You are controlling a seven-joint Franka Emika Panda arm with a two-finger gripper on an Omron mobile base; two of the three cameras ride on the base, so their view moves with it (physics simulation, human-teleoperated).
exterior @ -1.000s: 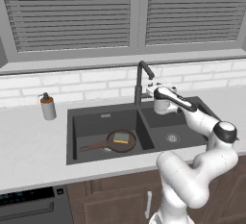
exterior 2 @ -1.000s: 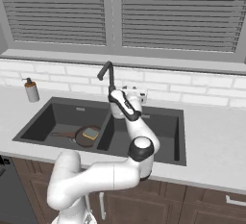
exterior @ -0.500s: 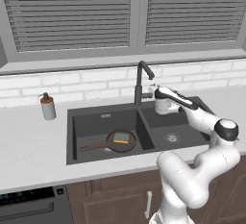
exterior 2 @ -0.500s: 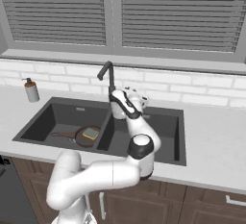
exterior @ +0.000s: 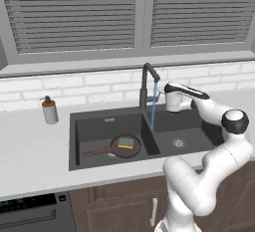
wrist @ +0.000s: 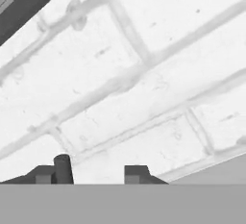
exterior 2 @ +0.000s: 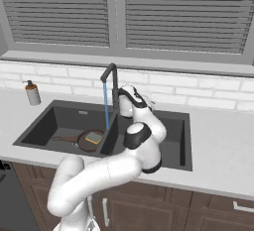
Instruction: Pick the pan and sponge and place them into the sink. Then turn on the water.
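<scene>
The dark-brown pan (exterior: 115, 148) (exterior 2: 83, 141) lies in the left basin of the dark-grey sink (exterior: 97, 126) (exterior 2: 52, 121), its handle pointing left. On the pan rests the yellow sponge (exterior: 128, 143) (exterior 2: 93, 137). A thin blue stream of water (exterior: 153, 107) (exterior 2: 106, 108) falls from the dark gooseneck faucet (exterior: 145, 84) (exterior 2: 113, 79) onto the central divider. My gripper (exterior: 167, 96) (exterior 2: 144, 101) (wrist: 93, 172) hovers just right of the faucet above the right basin, facing the white brick wall. It is open and holds nothing.
A soap dispenser (exterior: 49, 110) (exterior 2: 32, 93) stands on the counter left of the sink. The brick backsplash (wrist: 134, 74) and a window sill run close behind the faucet. The right basin's drain (exterior: 179, 142) lies under my arm.
A blue stream of water now runs from the faucet where there was none before. My hand has shifted a little to the right, away from the faucet.
</scene>
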